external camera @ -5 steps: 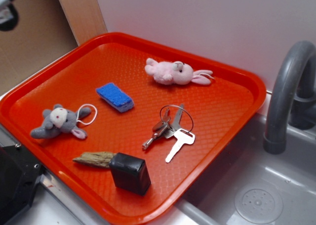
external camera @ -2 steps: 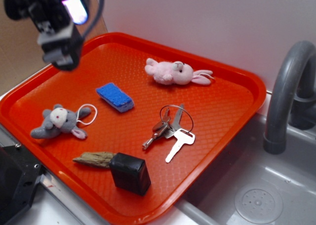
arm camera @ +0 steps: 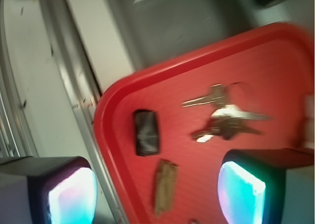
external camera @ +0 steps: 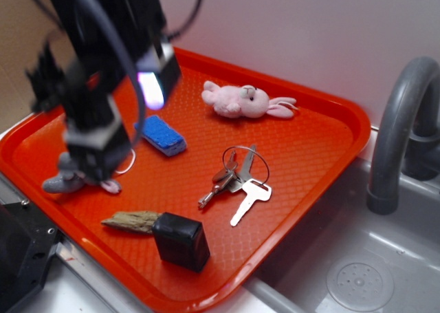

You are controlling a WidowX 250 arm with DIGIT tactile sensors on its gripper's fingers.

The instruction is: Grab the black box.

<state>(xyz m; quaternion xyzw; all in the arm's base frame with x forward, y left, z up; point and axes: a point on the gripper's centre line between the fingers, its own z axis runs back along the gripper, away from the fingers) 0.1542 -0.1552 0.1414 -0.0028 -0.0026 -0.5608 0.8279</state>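
The arm is sweeping in fast from the tray's ten o'clock corner, and the gripper (external camera: pixel 96 155) is now hanging blurred over the grey toy (external camera: pixel 65 179). In the wrist view its fingers (arm camera: pixel 243 192) are spread wide, nothing between them, probably opened ready for the grab. The black box (external camera: pixel 181 241) is sitting untouched at the six o'clock edge of the tray (external camera: pixel 330 131), its end against the wood sliver (external camera: pixel 130 221), well short of the keys (external camera: pixel 237 179).
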